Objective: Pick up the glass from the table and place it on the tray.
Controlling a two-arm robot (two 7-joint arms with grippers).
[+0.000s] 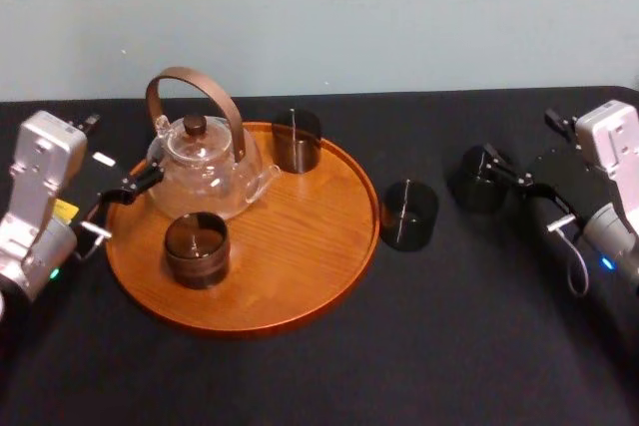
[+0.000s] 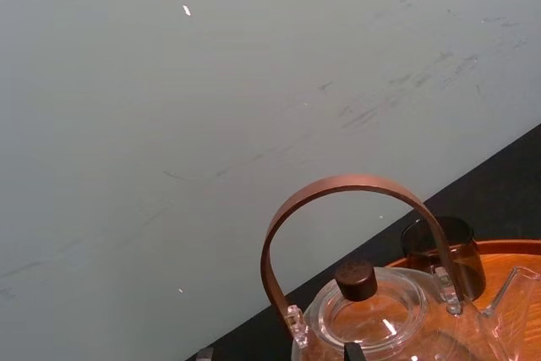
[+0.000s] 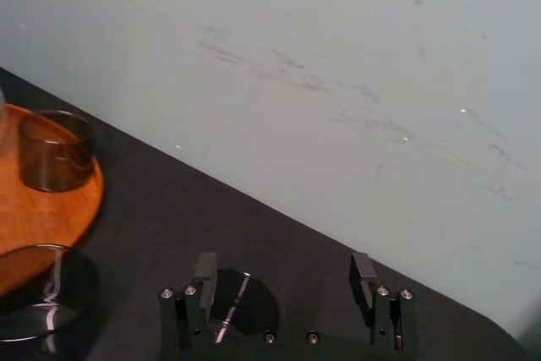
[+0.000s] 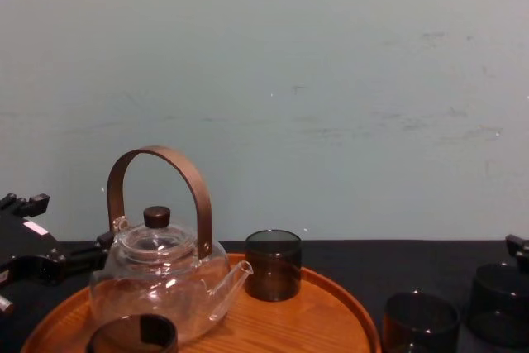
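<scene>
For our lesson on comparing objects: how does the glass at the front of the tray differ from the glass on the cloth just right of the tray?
The front glass stands on the tray, near the teapot; the cloth glass stands on the table, just off the rim. The front glass looks brown; the cloth glass looks nearly black. Both are short, upright, tinted cylinders.

Dark glass [image 1: 472, 187] upright on table [image 1: 399, 346]
</scene>
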